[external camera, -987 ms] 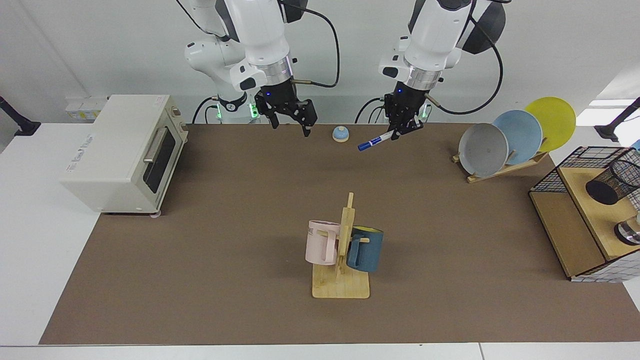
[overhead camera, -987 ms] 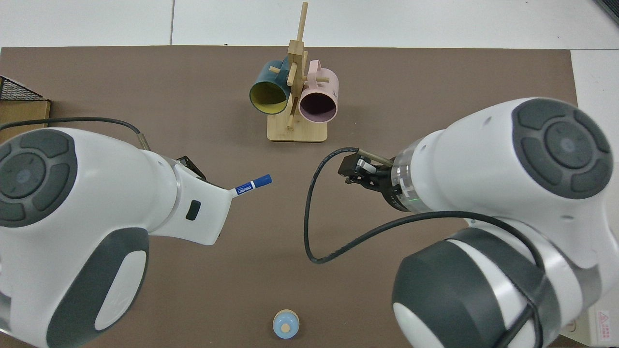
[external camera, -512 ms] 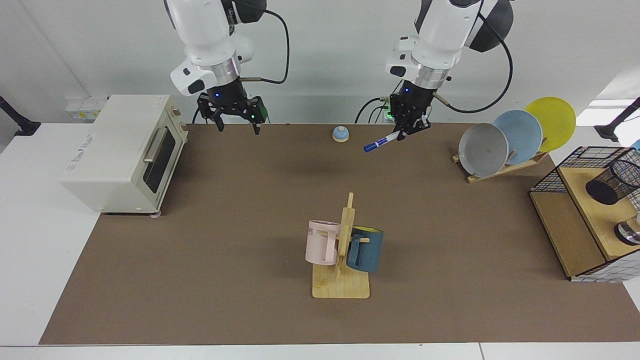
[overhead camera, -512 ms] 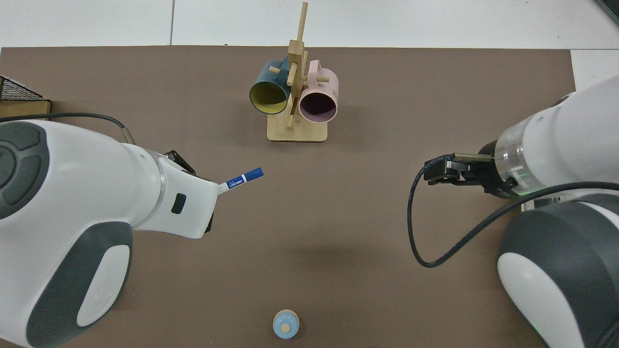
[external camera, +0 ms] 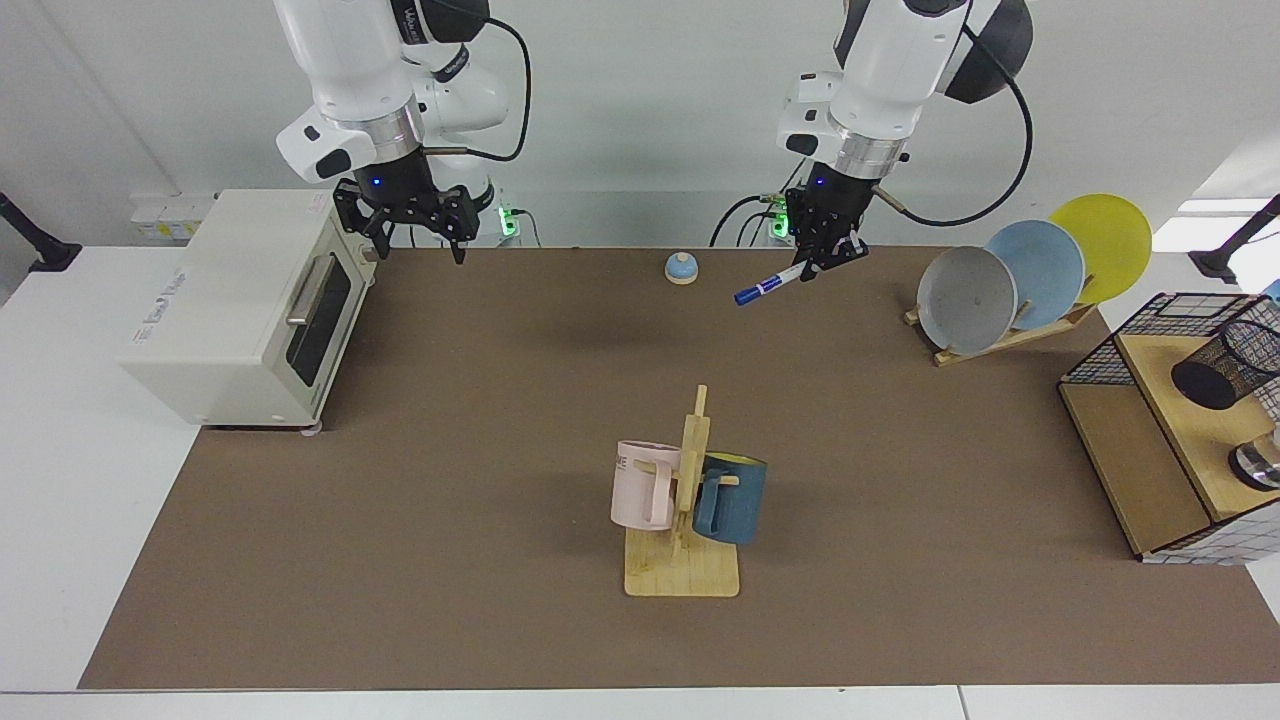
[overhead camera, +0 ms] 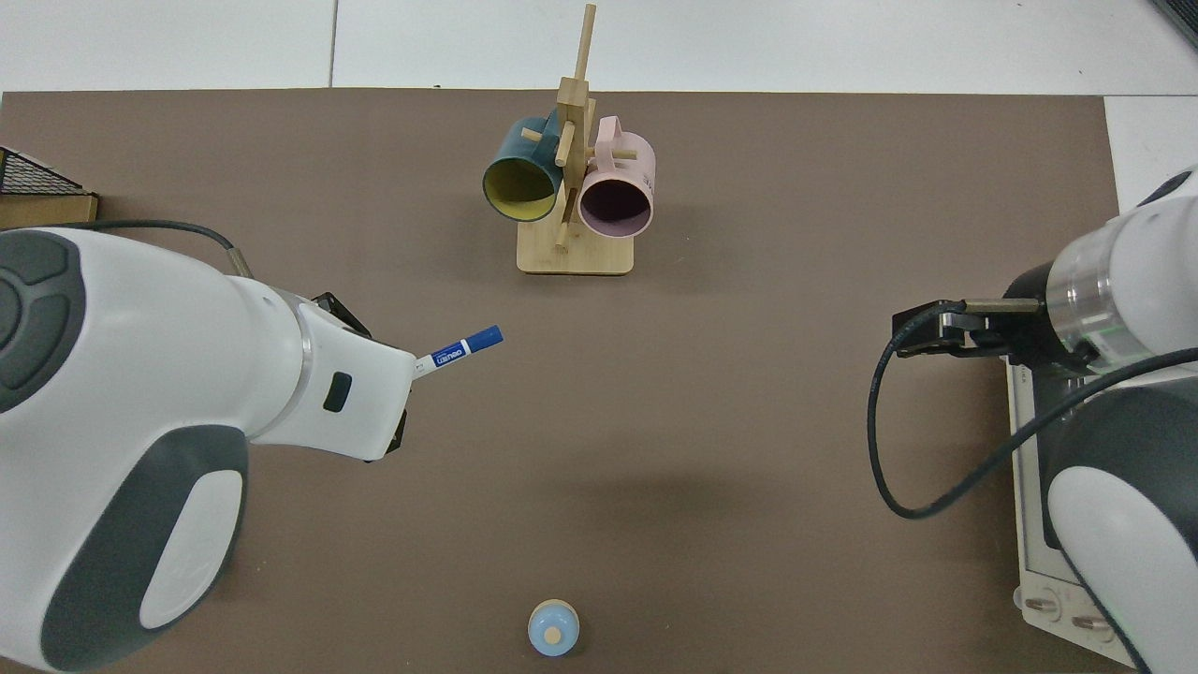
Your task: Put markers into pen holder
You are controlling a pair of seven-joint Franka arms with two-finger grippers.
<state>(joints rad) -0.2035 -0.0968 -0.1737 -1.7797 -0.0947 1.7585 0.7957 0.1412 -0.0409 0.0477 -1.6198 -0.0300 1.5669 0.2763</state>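
Robotics lab w/ a mock-kitchen setup. Two white arms, cabled, stand at the far edge of a white table covered by a brown mat, plain white wall behind. Household props sit spaced out like test pieces: toaster oven at one end of the mat, plate rack w/ three plates near the opposite far corner, mug tree w/ two mugs toward the near edge, wire basket on a wooden shelf unit at the table end.

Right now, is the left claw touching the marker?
Touching: the facing view shows the left claw shut on the marker, held tilted above the table.
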